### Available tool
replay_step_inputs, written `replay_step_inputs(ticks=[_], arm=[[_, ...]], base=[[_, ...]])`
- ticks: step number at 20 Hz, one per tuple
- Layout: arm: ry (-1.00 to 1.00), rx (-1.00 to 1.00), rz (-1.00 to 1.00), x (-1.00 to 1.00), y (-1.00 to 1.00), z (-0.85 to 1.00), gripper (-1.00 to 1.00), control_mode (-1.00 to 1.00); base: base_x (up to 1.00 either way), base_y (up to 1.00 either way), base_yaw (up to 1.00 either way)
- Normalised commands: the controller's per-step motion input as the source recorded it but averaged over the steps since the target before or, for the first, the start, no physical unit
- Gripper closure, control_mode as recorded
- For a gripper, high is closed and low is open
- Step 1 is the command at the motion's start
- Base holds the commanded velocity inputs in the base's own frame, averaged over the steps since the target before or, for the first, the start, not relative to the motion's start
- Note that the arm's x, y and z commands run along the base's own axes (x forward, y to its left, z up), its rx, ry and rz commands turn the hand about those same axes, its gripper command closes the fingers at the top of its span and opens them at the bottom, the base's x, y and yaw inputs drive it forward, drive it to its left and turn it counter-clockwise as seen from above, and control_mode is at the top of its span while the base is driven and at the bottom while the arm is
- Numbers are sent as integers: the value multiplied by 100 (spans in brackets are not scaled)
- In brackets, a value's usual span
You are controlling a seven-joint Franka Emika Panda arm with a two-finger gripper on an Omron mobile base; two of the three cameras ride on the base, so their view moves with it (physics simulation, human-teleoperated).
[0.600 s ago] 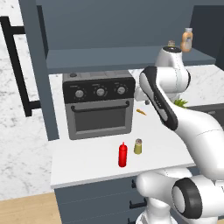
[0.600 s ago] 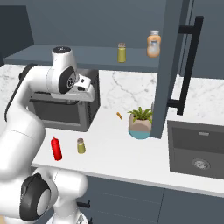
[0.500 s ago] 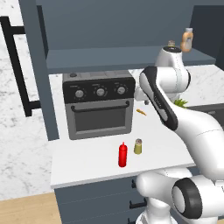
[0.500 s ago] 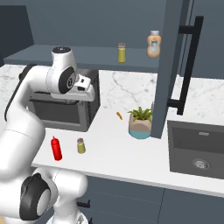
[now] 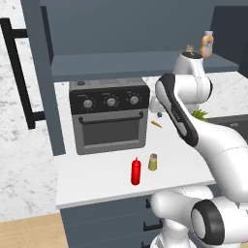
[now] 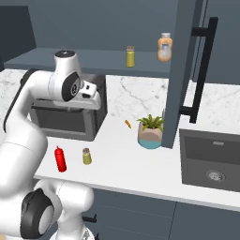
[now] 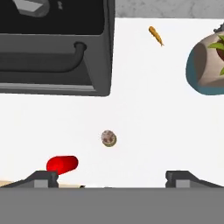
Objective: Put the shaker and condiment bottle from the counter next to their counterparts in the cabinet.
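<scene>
Pincer (image 7: pixel 111 177) spread wide, empty, poised high over the shaker (image 7: pixel 108 138); red condiment bottle (image 7: pixel 62 164) just beside it, both near the tabletop's (image 7: pixel 144 109) front edge, probably lining up a descent.

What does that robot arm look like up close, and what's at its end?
The arm is a chain of rounded, glossy white segments with dark grey bands and round caps at the joints. No cables show. The gripper ends in two small dark grey finger tips.
</scene>
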Motion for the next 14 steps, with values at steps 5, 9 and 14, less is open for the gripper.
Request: replay_step_inputs(ticks=[5,9,14], arm=[[-4,7,1,-35,0,-24,-100,-100],[-11,0,0,-49,0,-31,-100,-100],[0,3,0,-9,-3,-8,-100,-100]], base=[[0,0,0],[0,0,0],[0,0,0]])
